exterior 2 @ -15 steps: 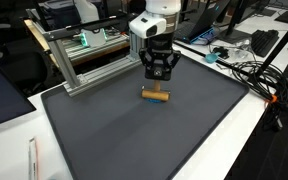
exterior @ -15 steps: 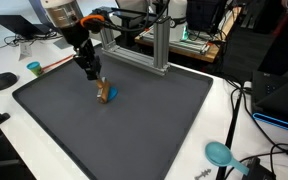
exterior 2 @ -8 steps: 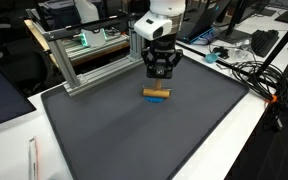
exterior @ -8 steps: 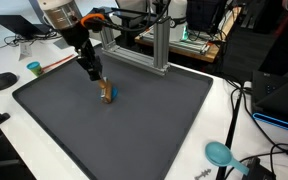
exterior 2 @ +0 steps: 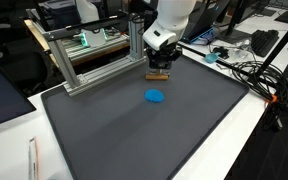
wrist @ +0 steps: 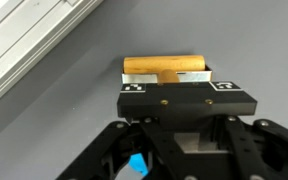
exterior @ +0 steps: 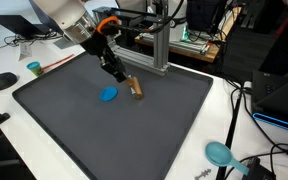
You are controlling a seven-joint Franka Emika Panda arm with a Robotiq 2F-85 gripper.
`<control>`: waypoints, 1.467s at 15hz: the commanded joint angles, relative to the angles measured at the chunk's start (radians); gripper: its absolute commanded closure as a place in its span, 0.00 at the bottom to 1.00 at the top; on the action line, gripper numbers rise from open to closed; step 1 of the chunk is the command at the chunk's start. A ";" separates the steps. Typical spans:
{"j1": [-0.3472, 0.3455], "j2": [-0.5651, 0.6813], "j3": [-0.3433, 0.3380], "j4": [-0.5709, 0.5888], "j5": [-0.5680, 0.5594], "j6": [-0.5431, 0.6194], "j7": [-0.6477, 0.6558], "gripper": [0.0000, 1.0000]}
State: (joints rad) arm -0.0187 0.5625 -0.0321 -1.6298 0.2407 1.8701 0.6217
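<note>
Grey mat [exterior: 154, 125] on white table [exterior: 220, 118], blue disc [exterior: 109, 94] lying mid-mat.

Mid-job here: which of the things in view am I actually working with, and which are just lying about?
In hand:
- gripper, shut on the wooden cylinder
- blue disc, lying on the grey mat

Lying about:
- aluminium frame
- teal cup
- black mouse
- cables
</note>
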 commanded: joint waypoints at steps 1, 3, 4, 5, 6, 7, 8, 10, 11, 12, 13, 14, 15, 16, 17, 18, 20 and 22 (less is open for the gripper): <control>0.013 0.056 -0.012 -0.001 0.033 0.019 0.008 0.78; 0.023 -0.013 -0.026 -0.064 0.024 0.057 0.026 0.78; 0.031 -0.050 -0.033 -0.101 0.012 0.081 0.036 0.78; 0.045 -0.109 -0.043 -0.161 -0.011 0.118 0.050 0.78; 0.057 -0.159 -0.051 -0.217 -0.031 0.157 0.059 0.78; 0.078 -0.213 -0.063 -0.269 -0.072 0.200 0.078 0.78; 0.098 -0.260 -0.073 -0.313 -0.117 0.236 0.105 0.78; 0.131 -0.348 -0.084 -0.409 -0.226 0.310 0.172 0.78; 0.142 -0.400 -0.084 -0.459 -0.285 0.342 0.201 0.78; 0.152 -0.454 -0.082 -0.508 -0.351 0.367 0.239 0.78; 0.158 -0.507 -0.075 -0.550 -0.426 0.375 0.274 0.78; 0.158 -0.558 -0.064 -0.586 -0.492 0.377 0.308 0.78; 0.155 -0.610 -0.050 -0.622 -0.565 0.368 0.339 0.78; 0.143 -0.653 -0.032 -0.649 -0.620 0.361 0.338 0.78; 0.127 -0.694 -0.014 -0.675 -0.652 0.358 0.321 0.78; 0.113 -0.733 0.001 -0.704 -0.673 0.362 0.307 0.78; 0.091 -0.808 0.022 -0.762 -0.663 0.390 0.237 0.78; 0.072 -0.869 0.036 -0.812 -0.639 0.434 0.173 0.78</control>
State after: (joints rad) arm 0.0950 -0.1800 -0.0265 -2.3340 -0.3975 2.2293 0.8773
